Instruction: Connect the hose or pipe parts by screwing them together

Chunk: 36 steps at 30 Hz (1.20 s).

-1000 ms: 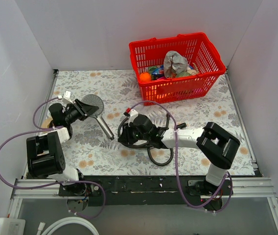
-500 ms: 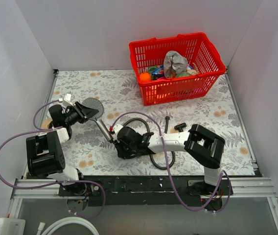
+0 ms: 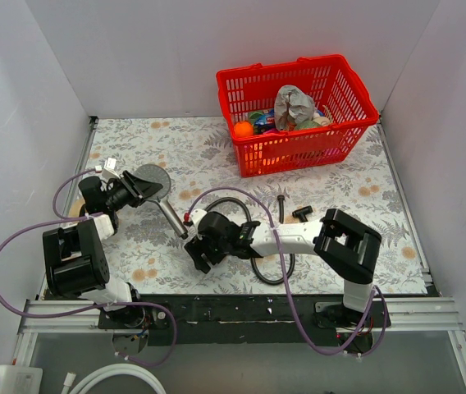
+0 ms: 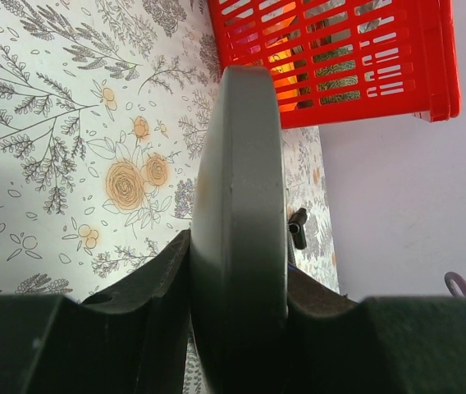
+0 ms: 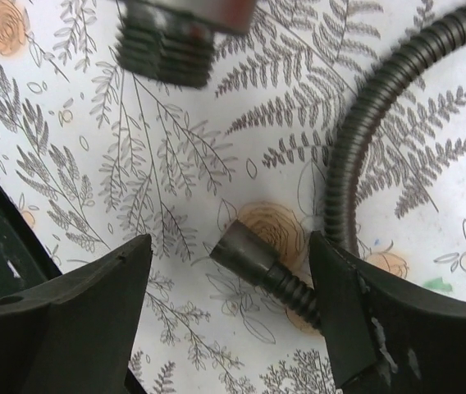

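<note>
The grey shower head [image 3: 153,179] is tilted up at the left, and my left gripper [image 3: 133,190] is shut on its disc. In the left wrist view the disc [image 4: 237,189] stands edge-on, squeezed between both fingers of that gripper [image 4: 237,283]. Its handle [image 3: 172,217] slopes down to the right and ends in a threaded tip [image 5: 166,45]. The black hose [image 3: 259,246] lies looped on the table. Its end nut [image 5: 245,250] rests on the cloth between the fingers of my open right gripper [image 5: 231,246], touching neither. The right gripper [image 3: 194,251] sits just below the handle's tip.
A red basket [image 3: 344,123] of assorted items stands at the back right. One small black part lies beside the hose loop. Purple cables [image 3: 20,234] arc around both arms. A white corrugated hose [image 3: 118,377] lies below the table's near edge.
My right arm carried the hose end left toward the handle's tip. Its gripper then opened and let the hose end drop onto the cloth. The left gripper still holds the disc.
</note>
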Each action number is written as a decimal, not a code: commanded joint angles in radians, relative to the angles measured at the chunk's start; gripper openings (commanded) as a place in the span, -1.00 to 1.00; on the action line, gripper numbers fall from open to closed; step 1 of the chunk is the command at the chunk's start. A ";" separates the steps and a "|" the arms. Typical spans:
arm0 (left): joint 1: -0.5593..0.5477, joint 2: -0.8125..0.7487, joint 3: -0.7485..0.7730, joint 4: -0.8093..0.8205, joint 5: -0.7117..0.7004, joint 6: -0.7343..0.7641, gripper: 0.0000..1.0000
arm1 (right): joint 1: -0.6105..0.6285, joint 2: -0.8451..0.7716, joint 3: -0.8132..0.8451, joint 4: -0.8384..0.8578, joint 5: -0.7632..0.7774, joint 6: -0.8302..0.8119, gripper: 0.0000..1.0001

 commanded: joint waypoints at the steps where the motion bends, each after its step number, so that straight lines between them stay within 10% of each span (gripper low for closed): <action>1: 0.011 -0.026 0.001 0.018 0.042 0.008 -1.00 | -0.006 -0.034 -0.030 -0.038 -0.016 -0.033 0.55; 6: 0.014 -0.026 -0.002 0.017 0.048 0.010 -1.00 | -0.005 -0.041 -0.021 -0.048 -0.061 -0.095 0.22; 15: 0.019 -0.010 0.021 0.011 0.071 0.004 -1.00 | -0.020 -0.119 0.086 -0.180 0.001 -0.389 0.63; 24: 0.019 -0.007 0.049 -0.006 0.092 -0.005 -1.00 | -0.037 -0.292 -0.075 -0.096 -0.200 -0.716 0.18; 36: 0.019 -0.009 0.026 0.002 0.065 -0.010 -1.00 | 0.047 -0.156 -0.063 -0.091 -0.222 -0.920 0.30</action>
